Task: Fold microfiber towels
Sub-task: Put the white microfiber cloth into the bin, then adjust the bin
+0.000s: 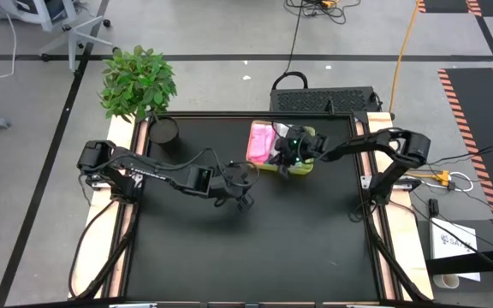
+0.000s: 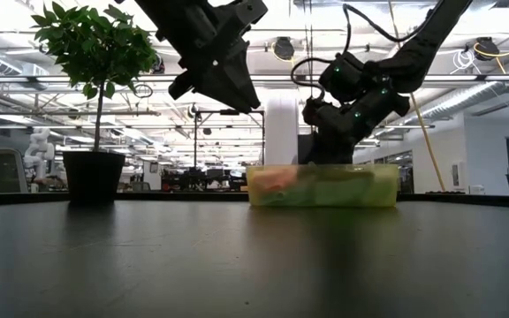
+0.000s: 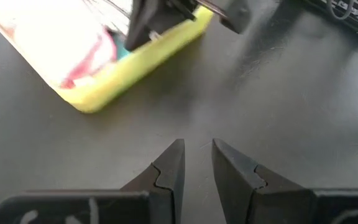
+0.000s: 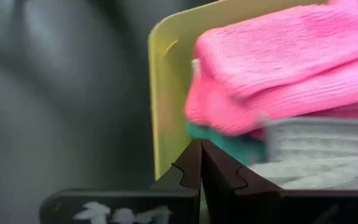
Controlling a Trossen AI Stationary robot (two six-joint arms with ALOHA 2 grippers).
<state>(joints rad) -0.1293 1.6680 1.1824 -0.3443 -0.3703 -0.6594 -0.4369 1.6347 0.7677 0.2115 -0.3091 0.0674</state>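
Right wrist view, pink towel (image 4: 278, 68) just beyond right claw (image 4: 201, 155)

towels visible: 3 – pink (image 4: 284, 56), teal (image 4: 229, 144), white (image 4: 316, 152) | tray (image 4: 169, 93): 1 | plant (image 1: 138, 81): 1 | arms: 2

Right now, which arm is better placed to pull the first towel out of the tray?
The right. Its gripper hangs shut over the tray, right at the pink towel. The left gripper hovers over bare table, short of the tray.

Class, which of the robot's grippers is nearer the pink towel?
Right. The right gripper sits over the tray beside the pink towel; the left gripper hangs above bare table, away from it.
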